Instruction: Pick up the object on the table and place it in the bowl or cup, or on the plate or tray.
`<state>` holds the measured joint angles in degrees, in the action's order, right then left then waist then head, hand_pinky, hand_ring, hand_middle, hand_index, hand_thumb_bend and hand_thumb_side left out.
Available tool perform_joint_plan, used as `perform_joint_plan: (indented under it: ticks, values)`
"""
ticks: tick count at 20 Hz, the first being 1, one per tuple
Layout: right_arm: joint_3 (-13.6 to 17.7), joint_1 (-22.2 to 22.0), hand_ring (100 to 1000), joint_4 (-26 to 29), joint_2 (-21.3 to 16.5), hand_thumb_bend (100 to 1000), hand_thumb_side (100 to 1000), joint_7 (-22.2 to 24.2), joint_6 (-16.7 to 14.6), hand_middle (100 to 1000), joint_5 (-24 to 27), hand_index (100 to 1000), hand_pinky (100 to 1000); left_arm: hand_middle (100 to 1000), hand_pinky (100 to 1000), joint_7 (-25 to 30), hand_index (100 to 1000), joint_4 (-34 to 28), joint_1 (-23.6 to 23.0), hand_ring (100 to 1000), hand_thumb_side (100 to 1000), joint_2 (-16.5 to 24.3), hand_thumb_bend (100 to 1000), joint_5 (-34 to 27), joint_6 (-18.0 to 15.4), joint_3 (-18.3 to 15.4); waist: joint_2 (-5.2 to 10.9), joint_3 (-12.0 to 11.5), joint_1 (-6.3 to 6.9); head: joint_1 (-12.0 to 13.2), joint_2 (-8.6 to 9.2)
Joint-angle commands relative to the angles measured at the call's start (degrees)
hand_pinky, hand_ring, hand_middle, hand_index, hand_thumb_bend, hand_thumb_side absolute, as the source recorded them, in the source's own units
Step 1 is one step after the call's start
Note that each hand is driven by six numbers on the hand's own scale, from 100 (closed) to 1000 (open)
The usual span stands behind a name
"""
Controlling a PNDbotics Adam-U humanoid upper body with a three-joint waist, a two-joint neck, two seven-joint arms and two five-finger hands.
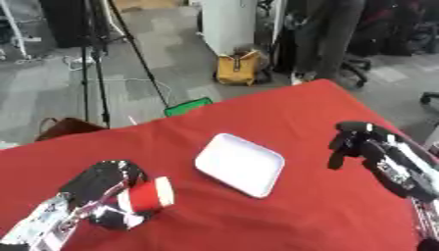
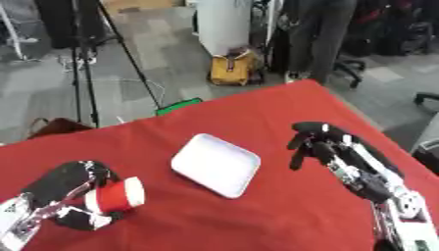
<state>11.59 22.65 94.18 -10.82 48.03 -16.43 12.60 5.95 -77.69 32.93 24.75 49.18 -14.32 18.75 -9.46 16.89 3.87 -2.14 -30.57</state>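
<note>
Red cup (image 1: 147,195), the only one on the desk (image 1: 326,112), lies on its side near the front left corner with its white rim pointing toward the middle, and the left hand (image 1: 103,184) has its fingers (image 1: 109,218) curled round it, dark digits showing both above and below the cup body. One white tray (image 1: 239,164), rectangular with rounded corners, sits flat near the centre of the red cloth, just right of the cup and apart from it; nothing lies on it. Two hands are in sight, one per side. The right hand (image 2: 319,143) hangs over the right part of the desk, well apart from the tray, its dark fingers (image 2: 298,156) drooping downward and half bent, closed on nothing. The left forearm is cut off at the lower left corner, and the right forearm runs out at the lower right edge, so neither arm shows whole. How much of the cup rests on the cloth and how much is lifted I cannot tell, as the hand covers its base. Beyond the far edge, on the grey floor, stand one yellow bag (image 1: 237,68), one black tripod (image 1: 96,59) and a small green patch (image 1: 188,107); a brown shape at the far left is half hidden by the desk edge.
</note>
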Motion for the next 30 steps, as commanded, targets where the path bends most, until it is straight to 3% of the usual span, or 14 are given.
perform_joint_plan:
  ticks: [1,5,10,14,22,27,30]
  values:
    - [0.00,0.68,502,0.58,-0.52,100,588,2.32,-2.39,634,0.04,868,530,385,357,5.37,586,-6.83,2.51,381,395,3.33,100,-8.82,1.41,-1.38,0.95,0.15,-0.24,-0.19,0.15]
    - [-0.40,0.74,502,0.66,-0.33,100,588,2.60,-2.24,634,0.13,868,530,397,373,8.86,591,-12.04,6.75,394,368,5.32,110,-15.72,4.32,-1.63,1.19,0.99,0.00,0.28,0.27]
    - [-1.80,1.92,502,0.87,0.29,100,591,3.76,-2.02,634,0.56,868,529,410,391,7.47,600,-6.72,12.14,412,346,2.64,171,-13.50,3.62,0.11,0.67,4.37,0.80,2.34,1.38]
    - [-3.30,3.66,501,1.05,0.62,100,592,3.93,-2.02,633,0.71,869,529,408,392,1.20,601,0.58,14.89,412,343,0.02,208,-9.87,1.97,-0.57,-0.76,8.13,1.86,4.54,3.50]
    - [-5.48,5.60,498,1.00,0.44,100,596,3.94,-2.56,632,0.29,869,526,435,418,-12.00,618,10.22,18.12,442,332,-1.61,293,-3.74,-1.27,-3.06,-2.98,12.81,3.91,6.24,6.01]
    - [-6.17,6.34,497,1.31,0.41,100,597,3.94,-3.02,632,0.10,870,526,456,439,-17.73,640,15.48,18.16,460,403,-3.43,317,-1.91,-3.86,-4.25,-3.98,14.49,4.82,6.49,7.12]
    - [-6.17,6.63,497,1.39,0.37,100,599,3.94,-3.13,632,0.09,870,526,489,478,-19.13,681,19.07,17.62,491,499,-4.85,266,-2.53,-5.14,-4.66,-4.59,15.05,5.15,6.42,7.70]
